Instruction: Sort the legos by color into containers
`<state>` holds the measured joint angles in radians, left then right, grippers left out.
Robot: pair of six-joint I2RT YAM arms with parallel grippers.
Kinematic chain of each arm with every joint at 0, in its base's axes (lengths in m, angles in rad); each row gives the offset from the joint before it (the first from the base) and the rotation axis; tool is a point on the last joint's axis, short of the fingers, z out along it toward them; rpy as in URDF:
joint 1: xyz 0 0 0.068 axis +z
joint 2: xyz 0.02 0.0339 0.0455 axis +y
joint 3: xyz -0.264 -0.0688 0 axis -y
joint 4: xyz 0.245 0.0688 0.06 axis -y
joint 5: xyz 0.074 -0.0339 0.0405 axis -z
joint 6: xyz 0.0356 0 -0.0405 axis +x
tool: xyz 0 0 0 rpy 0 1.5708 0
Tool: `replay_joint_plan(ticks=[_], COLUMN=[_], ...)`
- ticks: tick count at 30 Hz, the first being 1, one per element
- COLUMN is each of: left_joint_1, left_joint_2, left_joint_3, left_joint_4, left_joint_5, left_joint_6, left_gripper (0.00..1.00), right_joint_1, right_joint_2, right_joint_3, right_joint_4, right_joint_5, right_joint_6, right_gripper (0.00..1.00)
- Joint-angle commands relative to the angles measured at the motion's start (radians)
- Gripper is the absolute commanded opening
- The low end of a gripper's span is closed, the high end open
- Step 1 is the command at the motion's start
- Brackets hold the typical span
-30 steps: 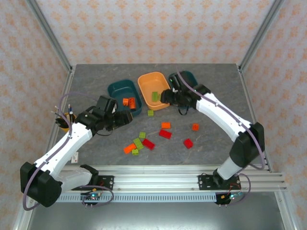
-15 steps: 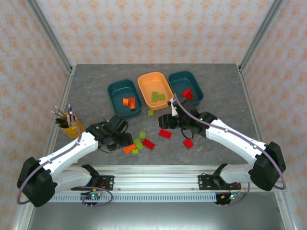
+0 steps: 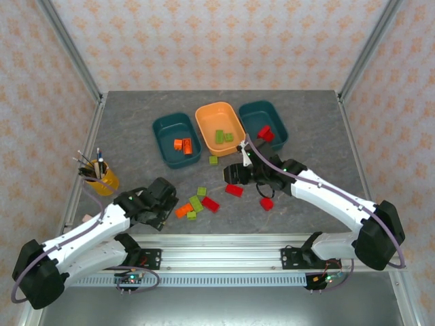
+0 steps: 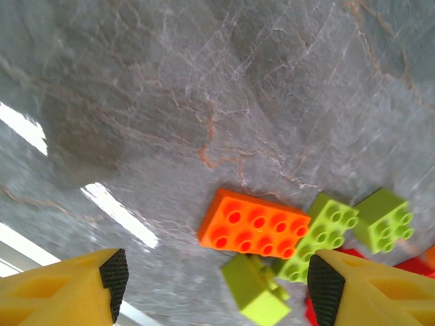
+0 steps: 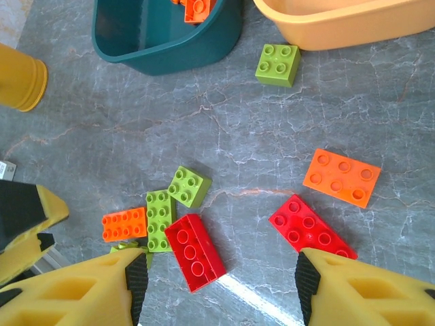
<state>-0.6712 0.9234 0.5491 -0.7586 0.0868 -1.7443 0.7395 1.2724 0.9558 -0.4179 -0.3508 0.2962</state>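
Near bench (image 3: 136, 129) front edge, orange brick (image 4: 255, 224) lies flat beside lime ones (image 4: 326, 227), before left end effector (image 4: 219, 282), spread apart, empty. Right end effector (image 5: 217, 285) also apart, empty, above red bricks (image 5: 197, 251). Likely light, rigid, slick: pinch the long sides.

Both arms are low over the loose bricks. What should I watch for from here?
The left pincer is open, facing the orange brick, with lime bricks close beside it; closing may catch a lime one too. The right pincer, open, hangs near the same cluster by a red brick, so the two might bump.
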Motion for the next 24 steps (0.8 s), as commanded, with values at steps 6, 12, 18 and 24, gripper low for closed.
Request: replay_joint_plan(ticks=[6,12,18,24], left_joint_1=[-0.071,-0.1,-0.109,-0.122], left_joint_2=[0.201,0.301,0.34,0.34], left_joint_3=[0.099,0.099,0.131,0.095], left_joint_4=[0.116,0.238,0.218,0.233], left_joint_5=[-0.093,-0.077,-0.061,-0.056], left_joint_6=[-0.54,-0.671,-0.688,-0.727], left_gripper=[0.88,0.89,0.89,0.88], right_joint_1=[0.008,0.008,0.008,0.008], right_joint_2=[-0.01,-0.011,-0.007,0.007], right_joint_3=[-0.004,-0.002,0.003,0.006], right_joint_4=[0.0,-0.004,-0.015,-0.019], right_joint_5=[-0.019,-0.011,0.006,0.02], right_joint_6=[-0.009,-0.019,-0.019,-0.016], right_gripper=[0.61,0.61,0.61,0.61])
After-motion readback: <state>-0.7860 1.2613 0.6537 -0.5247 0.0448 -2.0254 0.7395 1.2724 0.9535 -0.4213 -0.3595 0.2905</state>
